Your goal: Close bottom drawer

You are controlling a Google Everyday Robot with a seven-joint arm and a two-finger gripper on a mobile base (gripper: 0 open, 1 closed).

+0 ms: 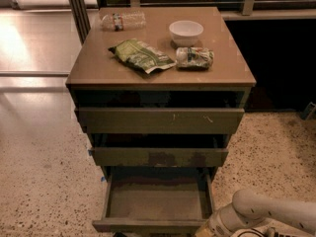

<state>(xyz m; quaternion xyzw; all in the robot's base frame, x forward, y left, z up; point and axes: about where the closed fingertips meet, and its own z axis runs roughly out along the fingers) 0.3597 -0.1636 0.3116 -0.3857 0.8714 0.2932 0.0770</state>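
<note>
The bottom drawer (157, 201) of the olive-brown cabinet stands pulled far out, and its inside is bare. Its plain front (148, 225) lies at the lower edge of the view. My white arm comes in from the lower right. The gripper (210, 229) is at the drawer's front right corner, mostly cut off by the lower edge.
The top drawer (160, 120) with pale scratches and the middle drawer (160, 156) with dark smudges are slightly out. On the cabinet top (94, 63) lie a water bottle (123, 20), a white bowl (185, 32), a green chip bag (141, 56) and a lying can (194, 58). Speckled floor (44, 181) surrounds the cabinet.
</note>
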